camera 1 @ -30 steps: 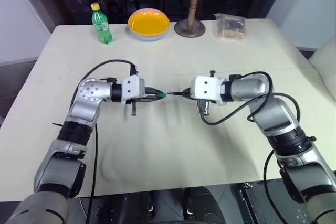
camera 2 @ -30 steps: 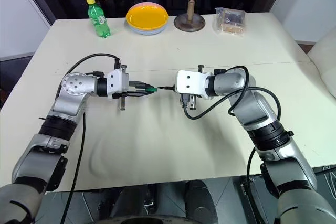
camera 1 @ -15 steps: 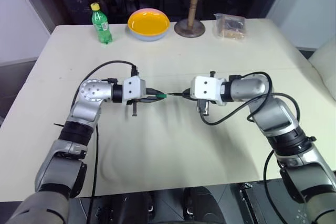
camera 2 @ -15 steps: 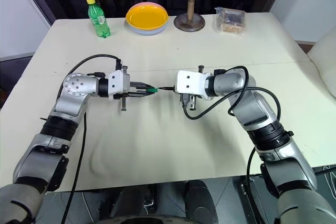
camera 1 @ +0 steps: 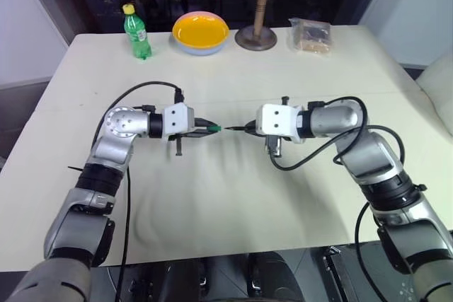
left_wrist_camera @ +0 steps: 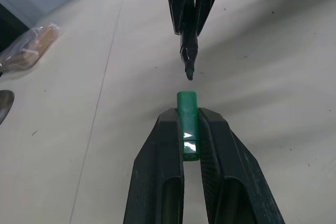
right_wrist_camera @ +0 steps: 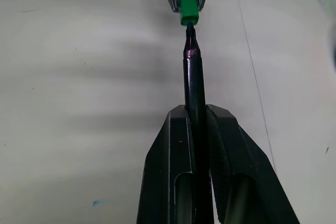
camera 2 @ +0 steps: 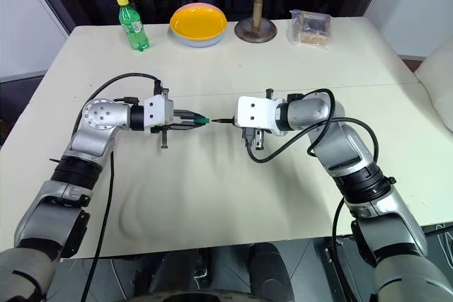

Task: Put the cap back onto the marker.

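Observation:
Above the middle of the cream table (camera 1: 233,196), my two grippers face each other tip to tip. My left gripper (camera 1: 209,129) is shut on the small green cap (left_wrist_camera: 187,119), whose open end sticks out past the fingertips. My right gripper (camera 1: 249,127) is shut on the slim dark marker (right_wrist_camera: 194,85), its pointed tip aimed at the cap. In the left wrist view a small gap separates the marker's tip (left_wrist_camera: 189,72) from the cap. In the right wrist view the tip sits right at the cap's (right_wrist_camera: 188,3) mouth.
At the table's far edge stand a green soda bottle (camera 1: 136,32) with a yellow lid, a yellow bowl (camera 1: 201,32), a wooden stand (camera 1: 257,19) and a clear bag (camera 1: 310,35). Black cables loop from both wrists over the tabletop.
My left gripper with the cap has drawn slightly back to the left, leaving a little more gap to the marker tip. The right gripper has kept still.

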You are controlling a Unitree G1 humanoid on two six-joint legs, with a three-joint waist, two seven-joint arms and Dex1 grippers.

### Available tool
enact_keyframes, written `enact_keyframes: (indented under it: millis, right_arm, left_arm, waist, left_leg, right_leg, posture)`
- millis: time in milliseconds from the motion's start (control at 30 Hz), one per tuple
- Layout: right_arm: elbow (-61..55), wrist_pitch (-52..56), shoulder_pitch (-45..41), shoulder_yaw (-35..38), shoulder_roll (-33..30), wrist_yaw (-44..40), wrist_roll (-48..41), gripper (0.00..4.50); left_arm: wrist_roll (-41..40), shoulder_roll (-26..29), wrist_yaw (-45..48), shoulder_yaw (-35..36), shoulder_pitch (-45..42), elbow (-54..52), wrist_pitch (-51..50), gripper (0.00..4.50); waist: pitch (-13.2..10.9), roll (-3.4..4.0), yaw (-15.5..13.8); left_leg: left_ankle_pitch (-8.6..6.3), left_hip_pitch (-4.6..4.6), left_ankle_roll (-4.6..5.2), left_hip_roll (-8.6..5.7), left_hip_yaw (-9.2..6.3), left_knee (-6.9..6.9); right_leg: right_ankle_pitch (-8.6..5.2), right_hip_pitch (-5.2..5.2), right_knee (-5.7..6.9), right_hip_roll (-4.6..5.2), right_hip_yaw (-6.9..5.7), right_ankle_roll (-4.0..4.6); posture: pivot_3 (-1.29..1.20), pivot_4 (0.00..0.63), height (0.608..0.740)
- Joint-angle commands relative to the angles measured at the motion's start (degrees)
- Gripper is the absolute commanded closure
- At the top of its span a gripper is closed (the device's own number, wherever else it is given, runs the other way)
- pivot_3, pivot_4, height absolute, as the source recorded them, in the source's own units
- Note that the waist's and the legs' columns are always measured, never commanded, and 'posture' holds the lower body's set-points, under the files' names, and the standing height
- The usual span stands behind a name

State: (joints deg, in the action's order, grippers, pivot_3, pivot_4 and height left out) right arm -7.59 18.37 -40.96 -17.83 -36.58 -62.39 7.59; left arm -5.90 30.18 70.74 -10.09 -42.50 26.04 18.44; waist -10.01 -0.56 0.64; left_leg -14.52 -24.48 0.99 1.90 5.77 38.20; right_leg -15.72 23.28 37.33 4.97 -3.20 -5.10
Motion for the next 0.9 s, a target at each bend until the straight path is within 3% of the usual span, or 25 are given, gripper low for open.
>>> enact_keyframes:
  millis: [33,900]
  right_arm:
    - [-1.95,-0.1,-1.04,0.27,0.14,0.08,-0.78,4.48]
    - [-0.08,-1.17,-0.48,-0.15,0.03,0.33,-0.26,4.48]
  left_arm:
    - [-0.35,-0.12,-0.44,0.52,-1.32,-0.62,0.84,4.5]
    - [-1.98,-0.12,0.52,0.79,-0.38,-3.93,-1.45,4.5]
  waist:
    - [0.0,0.0,0.01]
    - [0.0,0.0,0.01]
  left_leg:
    - [0.0,0.0,0.0,0.0,0.0,0.0]
    - [0.0,0.0,0.0,0.0,0.0,0.0]
  right_leg:
    - [0.0,0.0,0.0,0.0,0.0,0.0]
    - [0.0,0.0,0.0,0.0,0.0,0.0]
  posture:
    - [0.0,0.15,0.74]
    - [0.0,0.15,0.74]
